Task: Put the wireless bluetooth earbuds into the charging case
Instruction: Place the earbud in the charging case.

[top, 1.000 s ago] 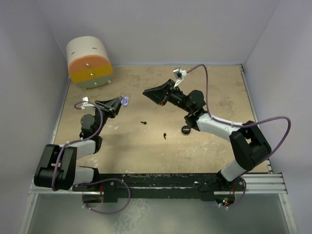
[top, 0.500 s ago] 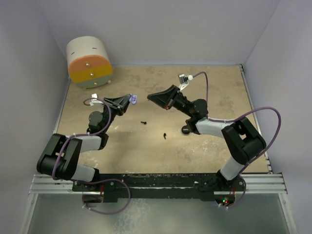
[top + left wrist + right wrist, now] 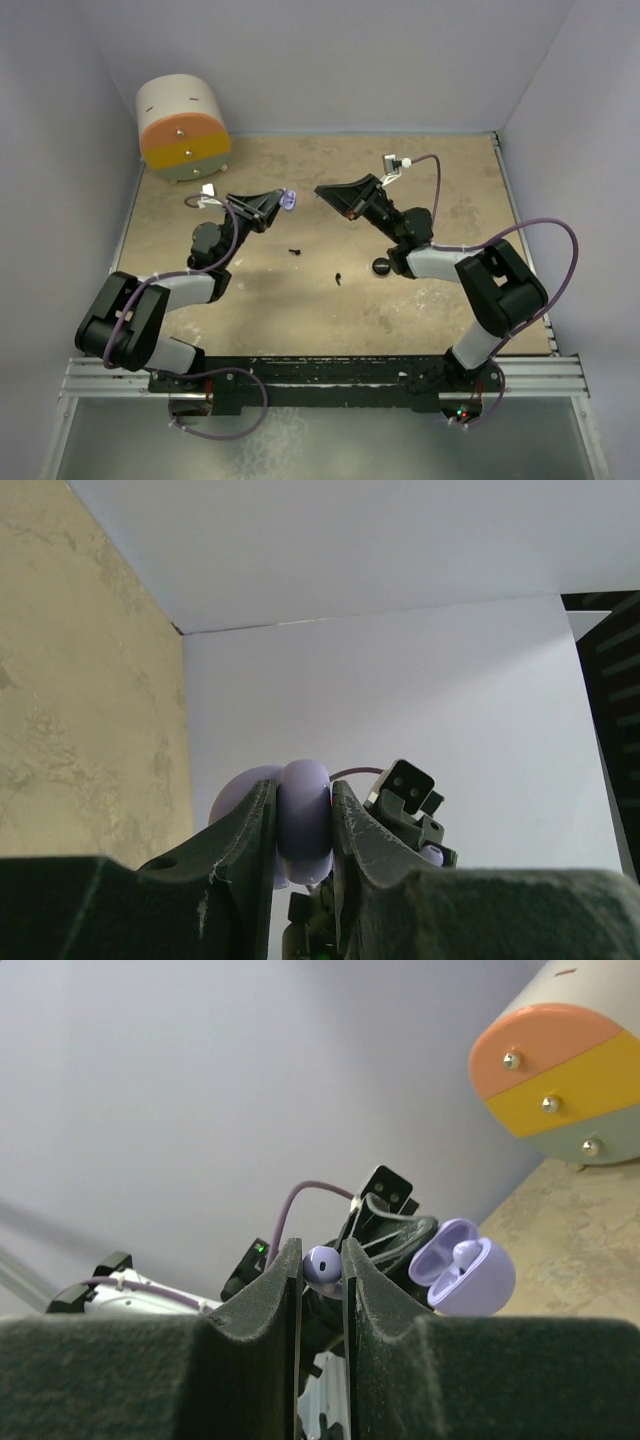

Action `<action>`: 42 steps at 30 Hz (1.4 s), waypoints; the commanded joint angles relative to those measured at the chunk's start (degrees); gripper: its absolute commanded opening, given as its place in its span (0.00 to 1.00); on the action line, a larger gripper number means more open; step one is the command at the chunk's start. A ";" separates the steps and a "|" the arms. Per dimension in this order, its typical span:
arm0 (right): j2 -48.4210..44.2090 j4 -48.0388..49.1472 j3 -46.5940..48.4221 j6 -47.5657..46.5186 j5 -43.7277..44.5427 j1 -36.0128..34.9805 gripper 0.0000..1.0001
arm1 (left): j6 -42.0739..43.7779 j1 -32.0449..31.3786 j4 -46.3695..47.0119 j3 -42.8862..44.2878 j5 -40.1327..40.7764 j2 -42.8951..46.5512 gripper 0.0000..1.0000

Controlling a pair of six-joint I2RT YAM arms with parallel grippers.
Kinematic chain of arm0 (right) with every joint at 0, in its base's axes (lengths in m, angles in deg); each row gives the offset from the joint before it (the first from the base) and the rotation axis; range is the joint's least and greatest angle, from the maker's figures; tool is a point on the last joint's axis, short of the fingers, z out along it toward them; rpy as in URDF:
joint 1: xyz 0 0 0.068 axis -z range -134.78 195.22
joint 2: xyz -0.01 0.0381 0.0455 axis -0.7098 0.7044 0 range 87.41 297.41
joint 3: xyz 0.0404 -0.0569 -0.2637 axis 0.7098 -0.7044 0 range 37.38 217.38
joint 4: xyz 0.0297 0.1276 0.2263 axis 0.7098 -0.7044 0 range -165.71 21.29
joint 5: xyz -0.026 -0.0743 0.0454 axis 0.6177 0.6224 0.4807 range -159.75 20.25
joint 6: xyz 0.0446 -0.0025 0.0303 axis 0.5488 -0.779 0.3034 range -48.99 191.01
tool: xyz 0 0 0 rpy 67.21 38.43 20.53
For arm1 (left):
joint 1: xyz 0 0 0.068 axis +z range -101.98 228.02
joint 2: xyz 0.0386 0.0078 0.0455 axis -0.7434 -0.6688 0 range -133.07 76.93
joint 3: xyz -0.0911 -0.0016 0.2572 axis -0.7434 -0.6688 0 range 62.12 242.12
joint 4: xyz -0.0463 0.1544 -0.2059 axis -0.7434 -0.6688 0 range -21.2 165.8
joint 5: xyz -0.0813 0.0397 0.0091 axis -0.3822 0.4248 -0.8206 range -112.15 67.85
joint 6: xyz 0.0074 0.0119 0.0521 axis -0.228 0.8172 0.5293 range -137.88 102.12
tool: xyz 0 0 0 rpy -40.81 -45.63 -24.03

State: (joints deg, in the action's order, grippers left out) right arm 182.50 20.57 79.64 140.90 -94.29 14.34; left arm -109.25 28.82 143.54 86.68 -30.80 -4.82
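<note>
- The charging case (image 3: 462, 1265) and the first earbud (image 3: 322, 1265) are pale lavender.
- The second earbud (image 3: 296, 251), the third earbud (image 3: 338, 277) and the round disc (image 3: 381, 265) are black.
- The surface (image 3: 450, 200) is mottled sandy beige.
- The drum (image 3: 183, 130) is cream, its face banded orange, yellow and pale grey-green.
- The left gripper (image 3: 278, 198) and right gripper (image 3: 321, 189) are black; the cables (image 3: 560, 245) are purple.

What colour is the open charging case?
The charging case is pale lavender, clearest in the right wrist view.
</note>
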 commanded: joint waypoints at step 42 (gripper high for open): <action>6.19 15.78 1.06 3.56 6.81 0.34 0.00 | 2.25 -7.69 -4.02 7.75 3.35 -2.30 0.00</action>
State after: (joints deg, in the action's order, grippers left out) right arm 189.47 22.51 78.29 145.81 -87.21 14.54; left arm -108.24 21.59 138.23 91.81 -27.26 -6.66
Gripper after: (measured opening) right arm 0.202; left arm 0.235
